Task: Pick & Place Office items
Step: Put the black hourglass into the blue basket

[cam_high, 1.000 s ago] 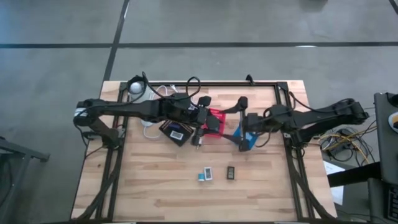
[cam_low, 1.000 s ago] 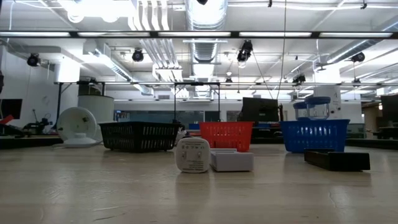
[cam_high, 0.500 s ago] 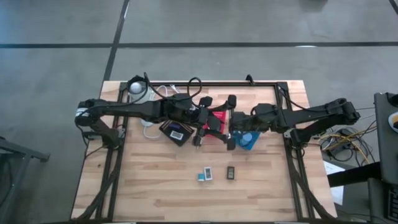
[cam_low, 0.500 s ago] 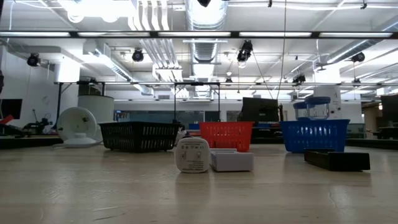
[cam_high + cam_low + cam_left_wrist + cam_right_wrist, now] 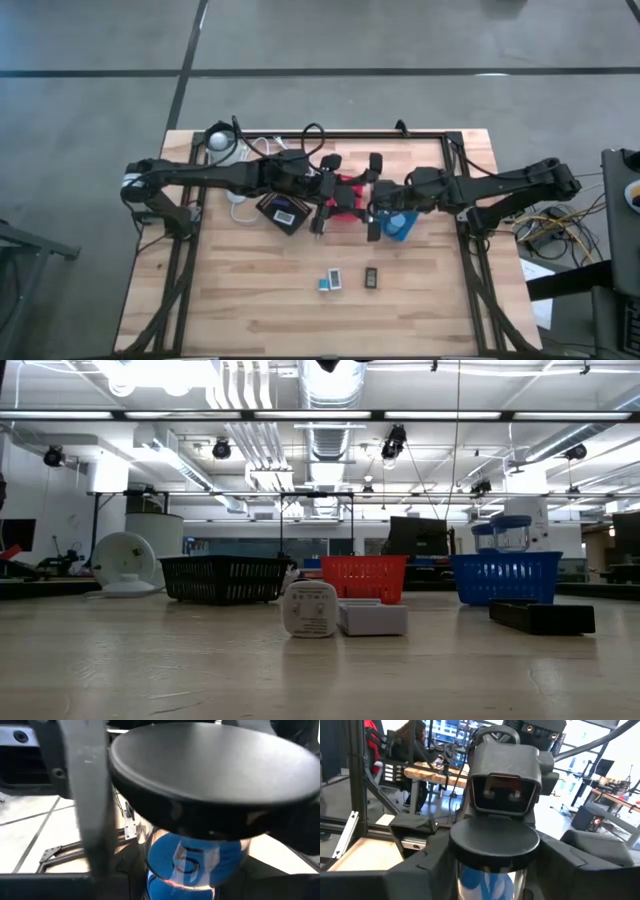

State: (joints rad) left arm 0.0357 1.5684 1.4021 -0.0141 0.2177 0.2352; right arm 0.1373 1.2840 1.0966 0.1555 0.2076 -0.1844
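Hands meet above the red bin point(image 5: 348, 186) at the middle of the table point(image 5: 250, 300). The left hand point(image 5: 333, 196) reaches in from 9 o'clock and grips a jar point(image 5: 494, 841) with a black lid and blue label, held up in the air. The right hand point(image 5: 374, 197) comes from 3 o'clock with a finger on each side of the jar; I cannot tell if it grips yet. Toward 6 o'clock lie a teal block point(image 5: 330, 282) and a black block point(image 5: 370, 277).

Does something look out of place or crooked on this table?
The black bin sits turned at an angle to the table edges. Also, left claw and right claw meet at one black-lidded jar over the red bin.
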